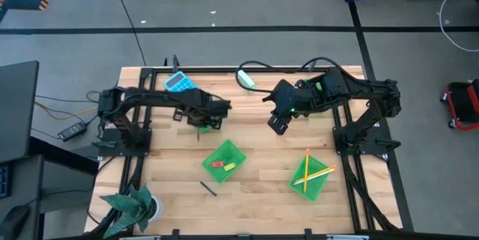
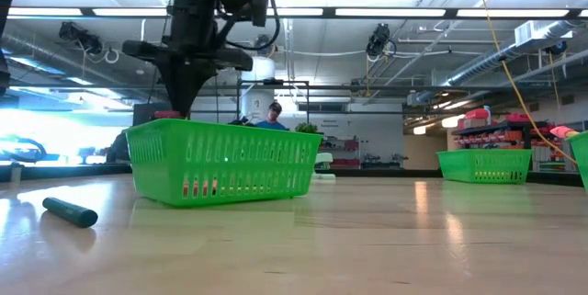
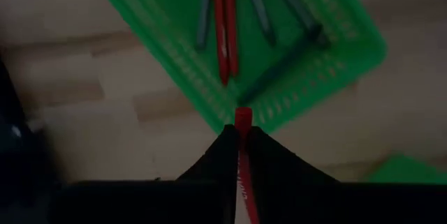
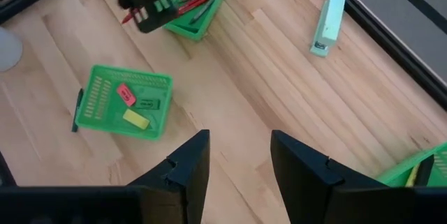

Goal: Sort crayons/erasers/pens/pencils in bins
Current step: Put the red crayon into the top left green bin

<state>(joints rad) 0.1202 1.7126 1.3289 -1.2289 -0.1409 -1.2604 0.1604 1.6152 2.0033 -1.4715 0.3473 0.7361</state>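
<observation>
The left wrist view alone shows the left gripper (image 3: 239,137) with its dark fingers clamped on a slim red plastic pen (image 3: 242,121), just short of the near corner of a perforated bright-green plastic bin (image 3: 342,15) in the upper half of the frame. That bin holds 2 red sticks (image 3: 225,21) and about 4 dark grey ones (image 3: 258,8).

The high view places this gripper left of centre. It shows 2 bins clearly: one at centre (image 1: 224,161), one at lower right (image 1: 313,177) holding yellow and orange pencils (image 1: 314,174). A dark stick (image 1: 207,188) lies loose on the pale wooden slat table (image 1: 262,195) below the centre bin.

The right wrist view shows the right gripper (image 4: 239,155), fingers apart and empty, above bare wood. It resolves 3 small erasers in the centre bin: pink-red (image 4: 126,94), green (image 4: 147,104), yellow (image 4: 136,118).
</observation>
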